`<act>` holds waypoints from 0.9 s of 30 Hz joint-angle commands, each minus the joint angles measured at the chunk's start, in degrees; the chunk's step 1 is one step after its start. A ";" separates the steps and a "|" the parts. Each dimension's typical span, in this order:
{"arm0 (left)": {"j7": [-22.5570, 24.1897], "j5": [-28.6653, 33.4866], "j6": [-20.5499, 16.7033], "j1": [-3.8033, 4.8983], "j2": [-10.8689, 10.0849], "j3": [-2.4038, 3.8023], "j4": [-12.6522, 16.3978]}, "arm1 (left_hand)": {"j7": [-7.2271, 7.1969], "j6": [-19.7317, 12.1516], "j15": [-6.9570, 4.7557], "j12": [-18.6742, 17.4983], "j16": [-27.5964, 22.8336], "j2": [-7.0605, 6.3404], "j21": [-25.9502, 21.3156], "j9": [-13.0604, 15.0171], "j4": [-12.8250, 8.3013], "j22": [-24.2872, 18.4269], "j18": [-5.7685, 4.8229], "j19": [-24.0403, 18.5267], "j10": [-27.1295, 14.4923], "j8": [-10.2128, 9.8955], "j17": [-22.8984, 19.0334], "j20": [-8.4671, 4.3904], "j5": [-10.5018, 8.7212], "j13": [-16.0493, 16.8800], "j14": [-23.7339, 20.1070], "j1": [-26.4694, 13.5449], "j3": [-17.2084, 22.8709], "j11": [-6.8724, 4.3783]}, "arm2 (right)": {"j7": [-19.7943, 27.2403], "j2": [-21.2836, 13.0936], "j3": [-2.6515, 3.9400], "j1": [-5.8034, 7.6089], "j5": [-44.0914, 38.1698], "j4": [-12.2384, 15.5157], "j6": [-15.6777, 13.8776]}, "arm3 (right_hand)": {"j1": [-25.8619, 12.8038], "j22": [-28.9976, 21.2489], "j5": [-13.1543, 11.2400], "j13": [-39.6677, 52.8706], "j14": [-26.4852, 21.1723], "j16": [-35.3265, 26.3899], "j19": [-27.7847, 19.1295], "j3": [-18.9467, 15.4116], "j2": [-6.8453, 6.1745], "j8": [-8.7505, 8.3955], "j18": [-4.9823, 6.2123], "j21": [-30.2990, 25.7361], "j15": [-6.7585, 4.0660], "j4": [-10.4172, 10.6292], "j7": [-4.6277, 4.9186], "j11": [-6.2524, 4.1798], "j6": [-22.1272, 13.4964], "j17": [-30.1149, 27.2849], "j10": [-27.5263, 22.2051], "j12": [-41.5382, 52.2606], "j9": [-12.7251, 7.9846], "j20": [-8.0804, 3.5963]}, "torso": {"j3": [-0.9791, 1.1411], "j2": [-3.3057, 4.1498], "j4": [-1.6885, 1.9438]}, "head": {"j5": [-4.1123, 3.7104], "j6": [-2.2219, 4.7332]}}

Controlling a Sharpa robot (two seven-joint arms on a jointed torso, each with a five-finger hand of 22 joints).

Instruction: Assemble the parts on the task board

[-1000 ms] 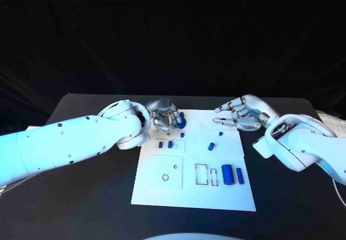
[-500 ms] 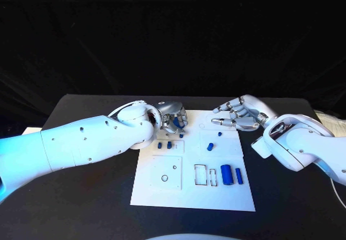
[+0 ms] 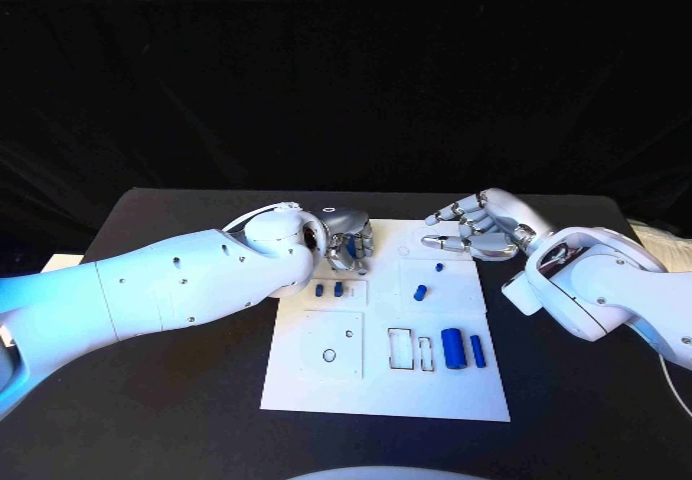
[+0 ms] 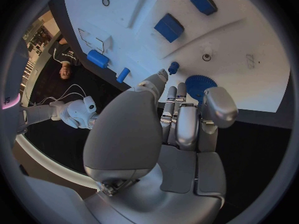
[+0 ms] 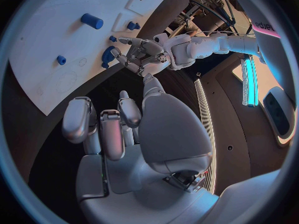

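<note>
The white task board [image 3: 375,385] lies in the middle of the black table. My left hand [image 3: 343,240] hangs over its far left corner, fingers bent down onto a blue gear [image 4: 199,87] that lies flat there. The fingertips [image 4: 177,92] cover part of the gear, and whether they grip it is unclear. A small blue peg [image 4: 174,67] stands just beyond the thumb. My right hand [image 3: 473,228] hovers over the board's far right edge with fingers spread and nothing in them. From the right wrist view, the left hand [image 5: 140,55] sits beside the gear [image 5: 109,55].
Other blue parts rest on the board: two short pieces [image 3: 329,290] at the left, a peg [image 3: 421,293] in the middle, a thick cylinder [image 3: 454,347] and a slim bar [image 3: 479,350] at the right. Rectangular slots [image 3: 404,350] and a round hole [image 3: 330,355] are cut in the near half.
My left hand has shifted slightly right and now covers the gear, with the forearm swung further in over the table. The right hand has hardly moved.
</note>
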 commanded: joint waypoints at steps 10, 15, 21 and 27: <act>-0.98 -2.01 4.13 -0.35 0.82 0.03 -0.58 | -0.12 1.45 -0.47 -1.01 -0.33 0.98 1.47 -0.46 -0.24 1.17 -0.88 0.67 1.54 -0.56 -0.95 -0.16 0.12 -0.74 1.77 0.38 0.11 -0.20 | 0.55 0.14 0.00 -0.04 -0.21 0.02 0.56 | 0.00 -0.02 0.33 0.03 3.96 -0.22 -0.13 -0.27 0.66 0.05 0.48 -0.36 -0.25 -0.05 -0.01 -0.03 0.44 5.35 -0.46 0.03 0.00 -0.12 | -0.01 -0.01 -0.03 | 0.00 -0.15; -0.85 -2.04 4.18 -0.77 1.19 0.04 -0.86 | -0.13 1.75 -0.50 -1.17 -0.31 1.09 1.55 -0.54 -0.28 1.26 -0.89 0.67 1.88 -0.63 -1.08 -0.19 0.12 -0.88 1.76 0.44 0.26 -0.23 | 0.56 0.17 0.00 -0.04 -0.21 0.01 0.58 | 0.04 0.03 0.35 0.04 3.97 -0.20 -0.09 -0.27 0.69 0.05 0.47 -0.33 -0.25 -0.06 -0.01 -0.03 0.44 5.39 -0.45 0.06 0.00 -0.12 | 0.00 0.00 -0.02 | -0.01 -0.21; -1.38 -2.36 4.33 -1.22 1.60 0.04 -1.41 | -0.14 2.36 -0.57 -1.57 -0.24 1.41 1.85 -0.76 -0.41 1.58 -0.93 0.68 2.68 -0.88 -1.35 -0.27 0.15 -1.21 1.75 0.64 0.77 -0.33 | 0.54 0.17 0.00 -0.04 -0.21 0.02 0.60 | 0.04 0.03 0.35 0.04 3.97 -0.20 -0.09 -0.27 0.69 0.05 0.47 -0.33 -0.25 -0.06 -0.01 -0.03 0.44 5.39 -0.45 0.06 0.00 -0.12 | -0.01 0.01 0.00 | -0.11 -0.26; -2.06 -2.52 4.91 -1.56 1.97 0.04 -1.77 | -0.16 2.91 -0.64 -2.06 -0.15 1.82 1.98 -1.00 -0.76 1.79 -0.95 0.63 3.31 -1.17 -1.59 -0.32 0.21 -1.54 1.73 1.10 1.65 -0.39 | 0.54 0.16 0.00 -0.04 -0.21 0.04 0.62 | 0.04 0.03 0.35 0.04 3.97 -0.20 -0.09 -0.27 0.69 0.05 0.47 -0.33 -0.25 -0.06 -0.01 -0.03 0.44 5.39 -0.45 0.06 0.00 -0.12 | 0.00 0.00 -0.02 | -0.11 -0.37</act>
